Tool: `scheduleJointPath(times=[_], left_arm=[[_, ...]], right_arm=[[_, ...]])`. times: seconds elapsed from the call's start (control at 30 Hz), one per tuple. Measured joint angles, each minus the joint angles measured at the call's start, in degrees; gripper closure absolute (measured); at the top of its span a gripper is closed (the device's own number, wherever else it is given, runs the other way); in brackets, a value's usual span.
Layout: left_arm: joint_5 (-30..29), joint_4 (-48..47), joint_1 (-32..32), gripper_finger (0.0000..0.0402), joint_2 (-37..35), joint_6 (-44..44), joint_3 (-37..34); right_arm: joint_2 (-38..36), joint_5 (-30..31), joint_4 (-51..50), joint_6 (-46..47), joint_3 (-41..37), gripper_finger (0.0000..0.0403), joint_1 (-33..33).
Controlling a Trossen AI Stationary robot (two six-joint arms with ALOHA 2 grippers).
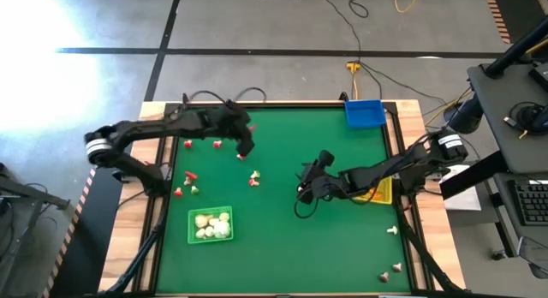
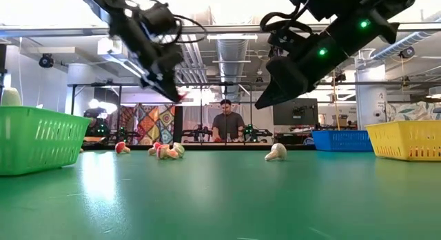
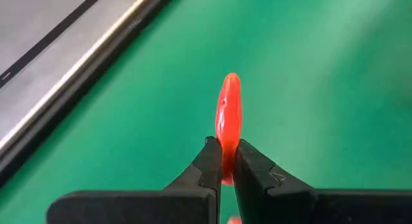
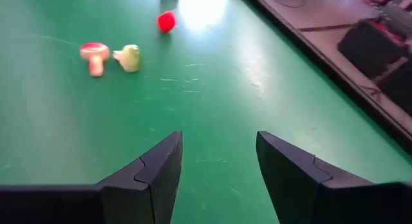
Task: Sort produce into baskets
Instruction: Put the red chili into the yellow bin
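Farther from me, the left gripper is clamping a small red piece between its fingertips and carrying it above the green table, out at the far-left area. I'd say the carry step is in hand; next comes letting the piece go mid-table. Bulbs are sitting in the green basket, the blue basket is waiting far right, and the yellow basket is lying under the right arm. Mid-table, the right gripper is hanging with fingers spread, holding nothing. No writing is showing anywhere.
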Motion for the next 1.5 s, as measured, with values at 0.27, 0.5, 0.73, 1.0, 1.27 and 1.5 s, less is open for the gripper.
scheduleJointPath(times=[0.27, 0.5, 0.73, 1.0, 1.27, 1.5], left_arm=[[2.10, 9.06, -7.23, 0.0397, 13.15, 3.39, 2.75], [6.76, 9.23, -10.50, 0.0397, 22.68, 4.54, 8.74], [8.07, 10.65, -12.11, 0.0385, 27.12, 4.51, 9.20], [8.04, 11.16, -12.33, 0.0308, 27.91, 6.02, 9.22], [7.89, 16.72, -16.23, 0.0277, 15.65, 7.37, 0.73], [7.99, 37.65, -21.89, 0.0284, 3.19, 5.66, -16.96]], right_arm=[[-0.81, -0.46, -0.35, -0.84, 0.00, 0.0211, -0.34], [-0.67, -0.78, -0.77, -1.65, 0.00, 0.0211, -0.35], [-0.62, -5.10, -0.90, -1.62, -0.98, 0.0211, -0.44], [-0.62, -5.54, 2.28, -0.22, -2.31, 0.0211, -1.06], [-0.60, -10.03, 8.07, -6.26, -1.86, 0.0211, -2.74], [3.01, -30.82, 16.32, -14.05, -1.86, 0.0211, -12.33]])
